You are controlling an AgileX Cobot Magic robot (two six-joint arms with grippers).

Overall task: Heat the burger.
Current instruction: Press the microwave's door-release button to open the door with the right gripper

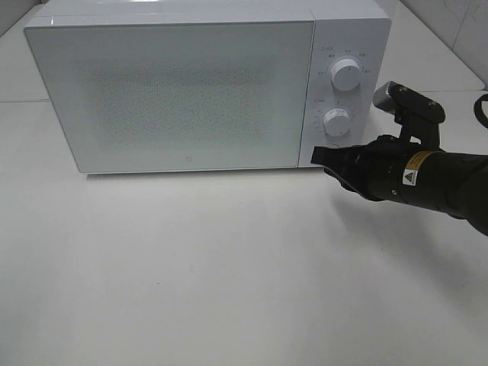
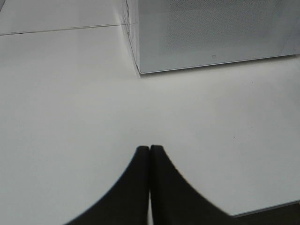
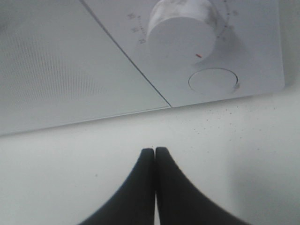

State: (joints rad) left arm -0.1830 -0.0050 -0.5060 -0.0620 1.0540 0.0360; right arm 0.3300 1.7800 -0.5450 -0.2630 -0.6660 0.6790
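Observation:
The burger is out of view in every frame. A white microwave [image 1: 175,91] stands at the back of the table with its frosted door closed. My right gripper [image 1: 319,156] is shut with nothing in it. It hovers just in front of the microwave's lower right corner, below the lower knob [image 1: 336,120]. In the right wrist view the shut fingertips [image 3: 154,151] point toward the round button [image 3: 213,80] under that knob [image 3: 183,35], a short way off it. My left gripper [image 2: 149,148] is shut and empty, high over the white table [image 2: 70,117], off the microwave's left front corner [image 2: 138,70].
An upper knob [image 1: 346,75] sits on the microwave's control panel. The white tabletop [image 1: 191,267] stretches in front of the microwave. The right arm's black body [image 1: 427,179] lies across the table's right side.

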